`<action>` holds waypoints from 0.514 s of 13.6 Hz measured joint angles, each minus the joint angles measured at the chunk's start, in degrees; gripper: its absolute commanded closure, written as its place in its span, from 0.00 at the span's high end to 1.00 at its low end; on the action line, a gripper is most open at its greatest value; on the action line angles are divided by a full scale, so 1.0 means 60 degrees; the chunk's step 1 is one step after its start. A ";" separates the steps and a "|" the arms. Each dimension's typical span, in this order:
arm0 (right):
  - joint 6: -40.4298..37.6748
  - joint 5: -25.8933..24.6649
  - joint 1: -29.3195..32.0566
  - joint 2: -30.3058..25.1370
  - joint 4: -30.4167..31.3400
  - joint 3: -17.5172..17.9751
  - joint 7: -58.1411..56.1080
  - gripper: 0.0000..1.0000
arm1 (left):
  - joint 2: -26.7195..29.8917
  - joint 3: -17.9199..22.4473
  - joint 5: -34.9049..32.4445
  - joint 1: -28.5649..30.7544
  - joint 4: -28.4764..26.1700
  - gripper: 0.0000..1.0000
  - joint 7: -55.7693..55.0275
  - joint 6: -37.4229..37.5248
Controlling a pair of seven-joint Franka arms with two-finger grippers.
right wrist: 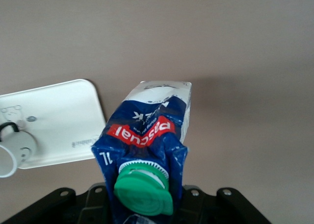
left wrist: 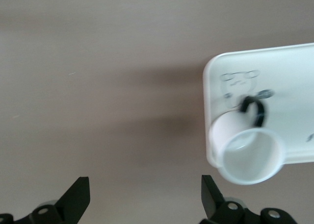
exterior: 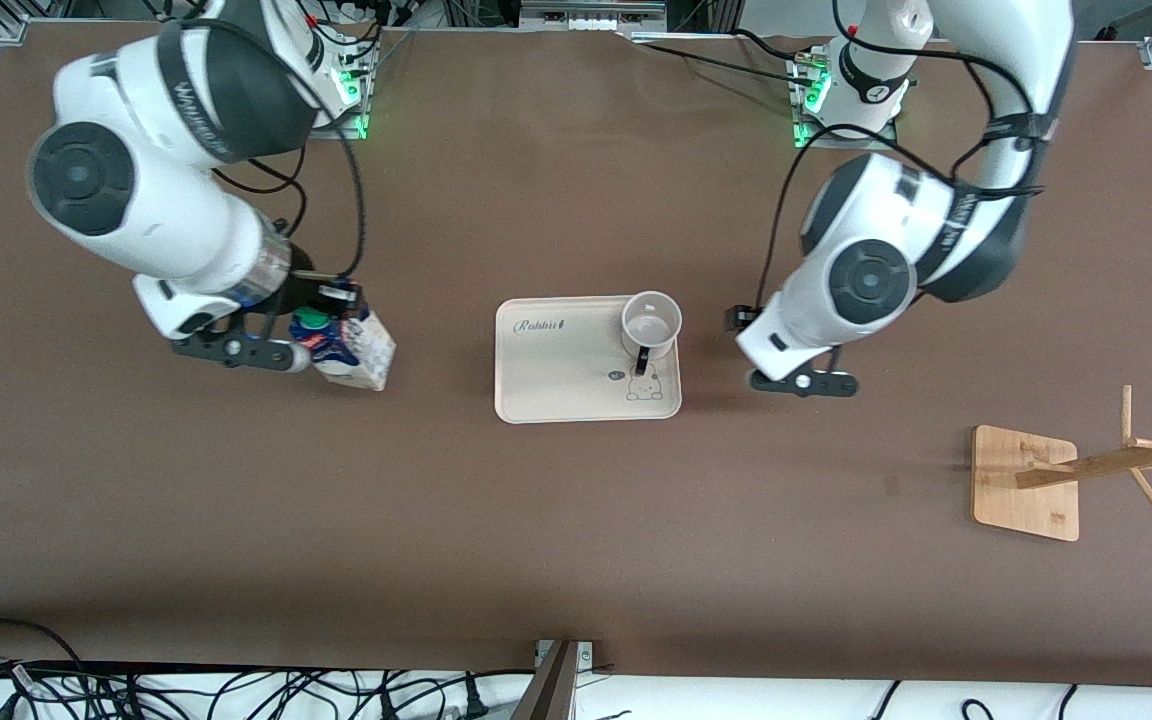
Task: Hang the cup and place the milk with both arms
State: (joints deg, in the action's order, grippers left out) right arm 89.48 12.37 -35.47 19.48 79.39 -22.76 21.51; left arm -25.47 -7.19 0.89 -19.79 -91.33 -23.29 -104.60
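The milk carton (exterior: 358, 357), with a dark blue top and a green cap, is tilted over the table toward the right arm's end. My right gripper (exterior: 314, 338) is shut on its top; the right wrist view shows the carton (right wrist: 147, 131) between the jaws. The white cup (exterior: 651, 322) stands upright on the corner of the cream tray (exterior: 556, 375) nearest the left arm, black handle toward the front camera. My left gripper (exterior: 804, 382) is open and empty over bare table beside the tray. The left wrist view shows its fingers wide apart (left wrist: 144, 204) and the cup (left wrist: 250, 155) off to one side.
A wooden cup rack with a square base (exterior: 1024, 485) and pegged pole (exterior: 1116, 462) stands at the left arm's end, nearer the front camera. The tray also shows in the left wrist view (left wrist: 289, 72) and the right wrist view (right wrist: 54, 116). Cables lie along the table's edges.
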 measured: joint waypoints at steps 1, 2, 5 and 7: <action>-0.0339 -0.0001 0.0006 -0.0092 0.0000 -0.0390 -0.0374 0.32 | -0.0123 -0.0007 -0.0001 -0.0325 0.0014 1.00 -0.0195 -0.0273; -0.0673 -0.0001 0.0013 -0.0175 0.0002 -0.0798 -0.0725 0.32 | -0.0251 -0.0011 -0.0003 -0.0650 0.0024 1.00 -0.0257 -0.0503; -0.1376 -0.0001 0.0040 -0.0241 0.0029 -0.1901 -0.2144 0.32 | -0.0828 0.0000 -0.0007 -0.1788 0.0032 1.00 -0.0518 -0.1602; -0.1629 -0.0003 0.0163 -0.0235 0.0139 -0.2301 -0.2964 0.32 | -0.1110 0.0055 -0.0020 -0.2344 0.0037 1.00 -0.0895 -0.1855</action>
State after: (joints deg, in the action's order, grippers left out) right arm 79.70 12.36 -34.49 18.07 80.22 -36.56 3.73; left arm -32.12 -6.85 0.77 -33.86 -91.11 -28.66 -115.73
